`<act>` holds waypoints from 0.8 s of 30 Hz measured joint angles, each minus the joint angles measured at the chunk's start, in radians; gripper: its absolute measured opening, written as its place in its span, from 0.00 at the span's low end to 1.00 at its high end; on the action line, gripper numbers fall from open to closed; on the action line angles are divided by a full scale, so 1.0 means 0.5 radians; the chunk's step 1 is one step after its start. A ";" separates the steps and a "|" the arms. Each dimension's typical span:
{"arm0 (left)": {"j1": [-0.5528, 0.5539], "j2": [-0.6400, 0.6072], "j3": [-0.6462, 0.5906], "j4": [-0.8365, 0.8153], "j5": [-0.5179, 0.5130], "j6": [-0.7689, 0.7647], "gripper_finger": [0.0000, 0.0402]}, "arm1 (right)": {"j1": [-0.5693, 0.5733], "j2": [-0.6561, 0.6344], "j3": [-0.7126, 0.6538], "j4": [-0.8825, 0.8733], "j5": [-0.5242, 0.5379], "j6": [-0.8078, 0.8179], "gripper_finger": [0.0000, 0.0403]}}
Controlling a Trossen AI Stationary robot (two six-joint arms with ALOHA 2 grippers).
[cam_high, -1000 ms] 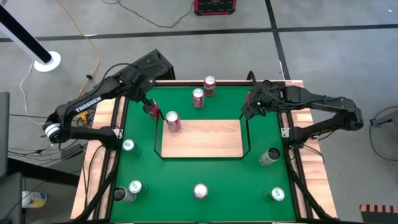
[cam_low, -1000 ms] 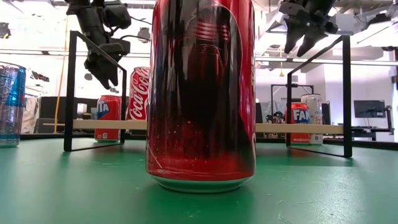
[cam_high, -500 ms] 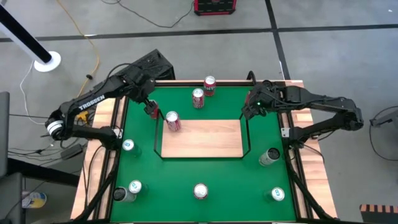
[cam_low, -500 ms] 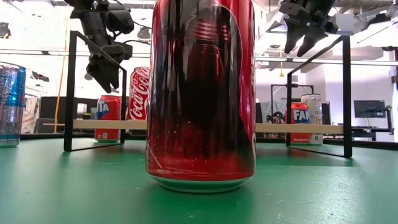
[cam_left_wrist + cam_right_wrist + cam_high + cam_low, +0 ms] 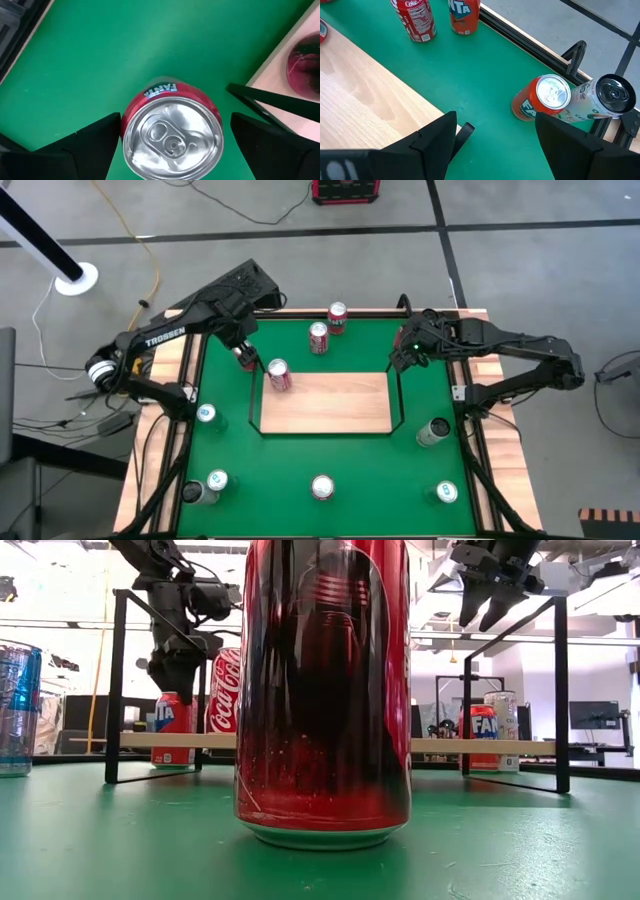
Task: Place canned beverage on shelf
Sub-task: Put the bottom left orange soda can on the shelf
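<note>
Fanta can (image 5: pixel 170 132): red, upright on green table (image 5: pixel 330 450), directly below left gripper (image 5: pixel 243 354), between its fingers, not gripped; just outside left rail of shelf (image 5: pixel 325 402).
Shelf: light-wood board at centre of high view, black wire rails at short ends; one red can (image 5: pixel 277 374) standing at its upper-left corner.
Left gripper: at upper left of table in high view, above the Fanta can; jaws spread wide, one finger (image 5: pixel 90 145) each side of the can top, gaps visible.
Right gripper (image 5: pixel 403 353): hovering at upper right of shelf, near right rail; jaws apart, holding nothing.
Far cans (image 5: pixel 327 327): two upright near top edge of table.
Near cans: six more spread along left, bottom and right of table.
Low view: large dark-red can (image 5: pixel 323 690) filling centre foreground.
</note>
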 joint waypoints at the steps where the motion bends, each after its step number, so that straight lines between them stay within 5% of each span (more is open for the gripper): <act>1: -0.001 -0.001 0.000 0.003 -0.003 0.000 0.90 | 0.000 0.000 0.000 0.000 0.000 0.000 0.74; 10: -0.003 -0.002 -0.001 -0.060 -0.043 0.053 0.89 | 0.000 0.000 0.000 0.000 0.000 0.000 0.74; 19: -0.002 -0.002 -0.001 -0.054 -0.051 0.079 0.69 | 0.000 0.000 0.000 0.000 0.000 0.000 0.74; 24: 0.000 -0.002 -0.001 -0.052 -0.051 0.103 0.68 | 0.000 0.000 0.000 0.000 0.000 0.000 0.74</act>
